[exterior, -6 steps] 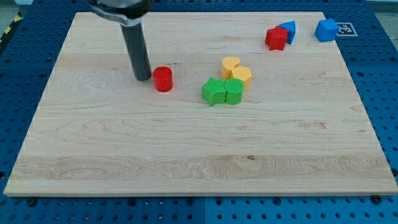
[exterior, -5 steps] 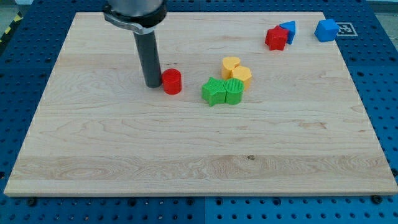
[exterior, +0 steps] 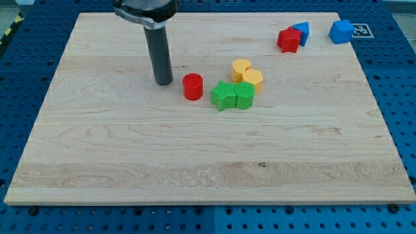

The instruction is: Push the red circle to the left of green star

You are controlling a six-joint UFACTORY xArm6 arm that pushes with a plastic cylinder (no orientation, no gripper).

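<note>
The red circle (exterior: 192, 86) stands on the wooden board, a short gap to the left of the green star (exterior: 223, 95). A second green block (exterior: 244, 95) touches the star on its right side. My tip (exterior: 164, 82) rests on the board to the left of the red circle, a small gap apart from it and slightly nearer the view's top.
Two yellow blocks (exterior: 241, 67) (exterior: 253, 79) sit just above the green pair. A red block (exterior: 288, 40) and a blue block (exterior: 301, 31) lie together at the top right. Another blue block (exterior: 340, 30) lies at the board's (exterior: 130, 162) top right corner.
My tip moved right and pushed the red circle rightward toward the green star. The circle now stands apart from the tip. The other blocks have not moved.
</note>
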